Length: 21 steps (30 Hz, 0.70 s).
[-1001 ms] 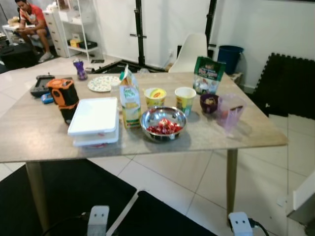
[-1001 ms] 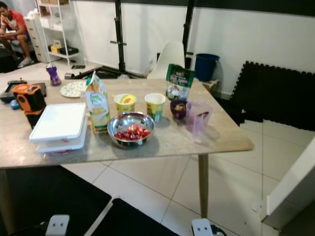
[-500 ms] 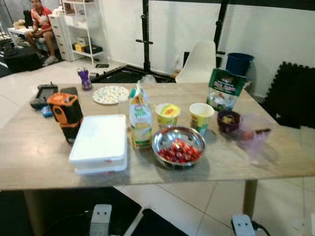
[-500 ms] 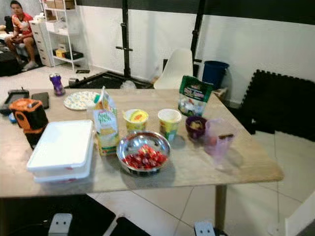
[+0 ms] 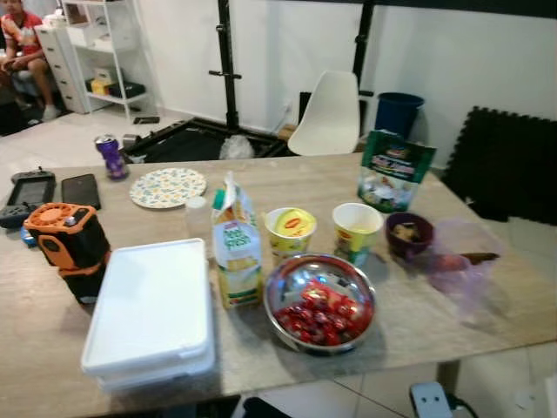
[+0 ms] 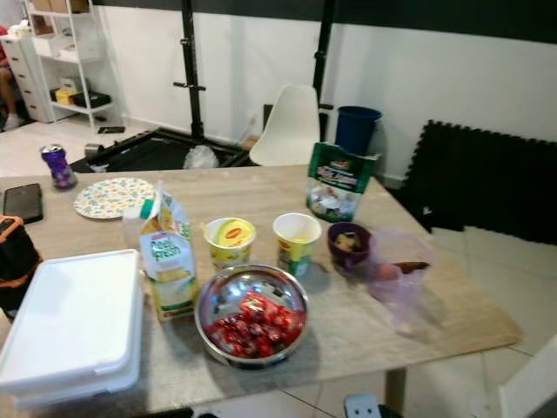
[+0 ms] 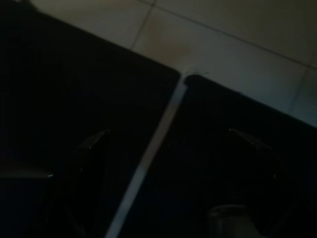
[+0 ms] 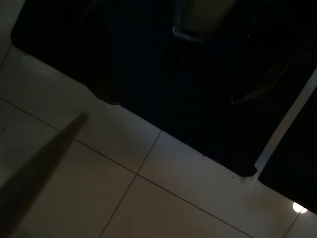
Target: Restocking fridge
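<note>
A: Camera has closed in on the bench [image 5: 35, 348] since a second ago; the items sit where they were, just larger in frame.

B: End effectors?

A: Both arms hang idle over dark mats and pale tile. Left end effector [image 7: 173, 163]: two fingers visible, wide apart, nothing between them. Right end effector [image 8: 178, 94]: also spread, empty. Both wrist views are very dark.

B: Layout, near to far?

A: Front edge: white lidded container [image 5: 152, 315], with the steel bowl of red pieces [image 5: 320, 302] to its right. Juice carton [image 5: 237, 258] stands upright between them, slightly further back. Orange-and-black device [image 5: 70, 246] sits left of the container. Next row: yellow tub [image 5: 291, 232], paper cup [image 5: 357, 230], purple bowl [image 5: 406, 237], translucent pink jug [image 5: 461, 261] by the right edge. Behind that: green bag [image 5: 394, 171] upright, patterned plate [image 5: 168, 187], phone [image 5: 79, 190], game controller [image 5: 25, 192], purple can [image 5: 110, 157].

B: Beyond the bench?

A: White chair [image 5: 330, 114], blue bin [image 5: 399, 113], and a seated person [image 5: 19, 43] far left by white shelving.
</note>
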Tool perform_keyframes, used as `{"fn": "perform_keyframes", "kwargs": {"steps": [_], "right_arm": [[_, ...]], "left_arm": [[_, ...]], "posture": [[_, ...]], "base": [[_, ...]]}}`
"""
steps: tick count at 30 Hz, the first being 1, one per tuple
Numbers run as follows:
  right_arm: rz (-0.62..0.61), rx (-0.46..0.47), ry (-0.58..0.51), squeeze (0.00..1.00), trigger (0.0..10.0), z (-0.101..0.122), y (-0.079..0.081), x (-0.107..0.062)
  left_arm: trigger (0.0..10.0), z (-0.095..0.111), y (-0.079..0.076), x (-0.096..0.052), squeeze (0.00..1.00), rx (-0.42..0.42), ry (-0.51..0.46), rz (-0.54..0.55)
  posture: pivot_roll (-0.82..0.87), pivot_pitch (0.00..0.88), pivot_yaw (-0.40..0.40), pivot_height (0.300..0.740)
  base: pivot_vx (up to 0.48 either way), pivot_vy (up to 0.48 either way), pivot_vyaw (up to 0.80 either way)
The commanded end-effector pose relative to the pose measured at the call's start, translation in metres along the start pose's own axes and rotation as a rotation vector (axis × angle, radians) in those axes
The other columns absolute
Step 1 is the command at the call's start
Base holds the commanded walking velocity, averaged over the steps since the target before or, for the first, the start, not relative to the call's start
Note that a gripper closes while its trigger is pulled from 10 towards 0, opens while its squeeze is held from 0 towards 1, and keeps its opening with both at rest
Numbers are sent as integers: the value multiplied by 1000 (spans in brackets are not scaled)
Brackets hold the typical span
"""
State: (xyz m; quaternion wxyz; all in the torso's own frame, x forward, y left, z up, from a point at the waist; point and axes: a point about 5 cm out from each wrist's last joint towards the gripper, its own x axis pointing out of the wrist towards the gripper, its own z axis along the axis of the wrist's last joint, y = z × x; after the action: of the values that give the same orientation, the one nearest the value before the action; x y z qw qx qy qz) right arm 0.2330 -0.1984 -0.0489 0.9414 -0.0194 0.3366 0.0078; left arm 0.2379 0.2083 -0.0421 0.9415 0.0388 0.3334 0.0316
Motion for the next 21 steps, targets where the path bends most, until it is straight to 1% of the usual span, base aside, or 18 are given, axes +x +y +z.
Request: {"fn": "perform_keyframes", "kwargs": {"steps": [1, 2, 3, 4, 7, 17, 20, 21], "right_arm": [[-18, 1, 33, 0, 10000, -9, -6, -3], [-18, 1, 33, 0, 10000, -9, -6, -3], [-18, -3, 40, 0, 10000, -10, -7, -4], [-18, -3, 40, 0, 10000, -10, -7, -4], [-17, -11, 52, 0, 10000, -13, -7, -4], [-13, -17, 53, 0, 10000, -11, -7, -4], [-6, -25, 54, 0, 10000, -10, -7, -3], [-6, -25, 54, 0, 10000, -10, -7, -3]], "left_arm": [[10000, -13, 2, -4, 0, 15, 41, 8], [10000, -13, 2, -4, 0, 15, 41, 8], [10000, -20, 4, -6, 0, 14, 63, 15], [10000, -20, 4, -6, 0, 14, 63, 15], [10000, -28, 9, -9, 0, -20, 94, 42], [10000, -34, 10, -11, 0, -51, 114, 51], [10000, -42, 11, -13, 0, -43, 150, 54], [10000, -42, 11, -13, 0, -43, 150, 54]], "posture": [[5, 103, 11, 740], [5, 103, 11, 740], [7, 105, 9, 740], [7, 105, 9, 740], [6, 107, 7, 740], [15, 110, -1, 740], [14, 110, -4, 740], [14, 110, -4, 740]], "base": [[0, 0, 0], [0, 0, 0], [0, 0, 0], [0, 0, 0], [0, 0, 0], [0, 0, 0], [0, 0, 0], [0, 0, 0]]}}
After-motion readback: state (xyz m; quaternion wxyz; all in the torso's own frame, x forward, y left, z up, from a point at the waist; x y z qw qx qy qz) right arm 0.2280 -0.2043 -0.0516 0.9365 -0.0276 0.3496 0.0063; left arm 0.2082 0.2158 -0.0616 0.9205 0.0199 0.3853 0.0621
